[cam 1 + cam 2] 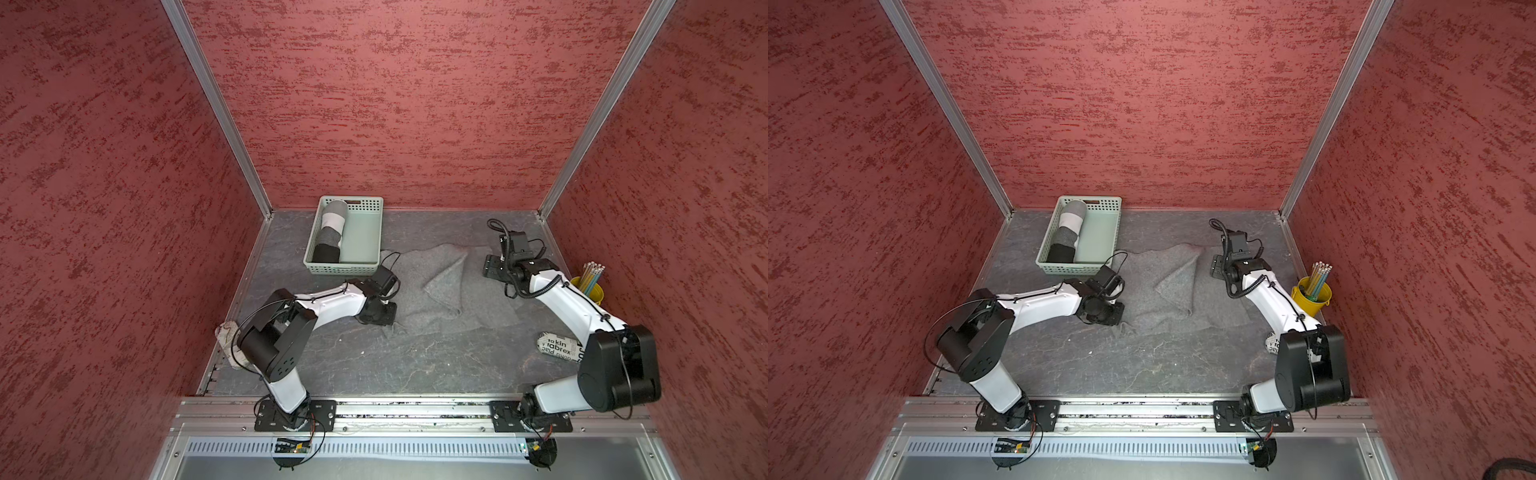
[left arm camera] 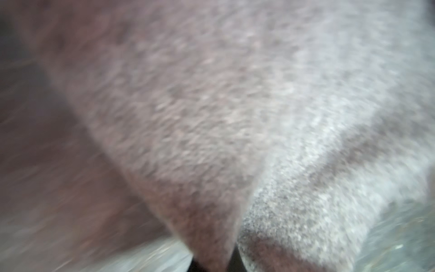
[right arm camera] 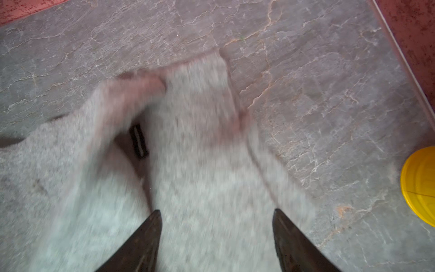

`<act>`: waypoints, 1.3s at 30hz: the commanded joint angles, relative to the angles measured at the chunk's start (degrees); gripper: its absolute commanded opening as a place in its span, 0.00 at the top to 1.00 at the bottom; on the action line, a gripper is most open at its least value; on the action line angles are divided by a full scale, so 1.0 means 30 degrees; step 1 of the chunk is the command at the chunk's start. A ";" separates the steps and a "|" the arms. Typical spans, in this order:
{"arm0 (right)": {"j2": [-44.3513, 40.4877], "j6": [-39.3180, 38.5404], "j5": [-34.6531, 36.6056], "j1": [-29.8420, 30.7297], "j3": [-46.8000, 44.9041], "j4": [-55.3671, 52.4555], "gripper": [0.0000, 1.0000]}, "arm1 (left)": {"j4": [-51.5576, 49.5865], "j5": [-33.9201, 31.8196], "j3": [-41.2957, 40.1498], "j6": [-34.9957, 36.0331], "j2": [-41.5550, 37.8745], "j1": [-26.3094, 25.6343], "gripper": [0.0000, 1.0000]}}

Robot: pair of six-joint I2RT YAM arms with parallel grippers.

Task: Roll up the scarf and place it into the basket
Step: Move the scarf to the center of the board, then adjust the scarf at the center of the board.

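Scarf (image 1: 440,291) first: grey and rumpled, it lies spread on the tabletop (image 1: 374,365) outside the basket (image 1: 340,269). Its edge starts just beside the basket's near corner and runs away from it toward my right arm. A flap at its middle is folded over into a triangle.

My left pincer (image 1: 384,313) sits just nearer to me than the basket, at the scarf's closest corner. In the left wrist view the fabric gathers into a tight pinch at the tips, so the pincer is clamped on the scarf.

My right pincer (image 3: 217,212) is well apart from the basket, across the scarf, over its far edge. Its jaws stand wide with blurred fabric below and between the fingers (image 3: 150,235). I cannot tell whether they touch it.

Inside the basket, along one long wall, lies a grey, white and black roll (image 1: 330,232). Farthest from the basket, past my right arm, a yellow bucket (image 1: 588,293) holds pencils (image 1: 592,272).
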 commanded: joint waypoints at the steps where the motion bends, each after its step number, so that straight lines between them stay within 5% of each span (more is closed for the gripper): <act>1: -0.0288 0.0771 0.0259 0.0073 0.0326 -0.0706 0.27 | -0.1883 0.0484 -0.0920 0.1616 -0.1265 0.0988 0.94; 4: -0.0745 0.1252 -0.0005 0.0087 -0.0250 -0.0553 0.28 | -0.3028 0.0052 -0.0944 0.0896 -0.2046 0.1231 0.68; 5: -0.0858 0.1452 -0.0093 0.0064 -0.0445 -0.0447 0.28 | -0.3332 0.0026 -0.0849 0.0610 -0.2173 0.1295 0.51; 10: -0.1285 0.2739 -0.2355 0.0054 -0.1914 0.1293 0.30 | -0.2507 0.1214 -0.0286 -0.0199 -0.3757 0.0753 0.29; 18: -0.1644 0.5001 -0.4016 -0.0708 -0.3288 0.3441 0.30 | 0.0463 0.0744 0.2153 0.1670 -0.4763 -0.1595 0.25; 23: -0.1051 0.7040 -0.9118 -0.2320 -0.4345 0.7346 0.37 | 0.5162 0.2783 0.2177 0.3520 -0.2036 -0.2267 0.18; 28: -0.0216 0.8055 -1.0814 -0.2368 -0.4791 0.9307 0.36 | 0.3876 0.3617 0.4481 0.5370 0.1502 -0.2649 0.08; 33: 0.1367 0.9271 -1.2524 -0.2369 -0.5264 1.1492 0.34 | 0.2944 0.3341 0.5886 0.5628 0.3278 -0.2795 0.09; 39: 0.2772 0.9673 -1.3136 -0.2358 -0.5123 1.2599 0.31 | 0.2905 0.3883 0.6118 0.5665 0.3713 -0.2894 0.22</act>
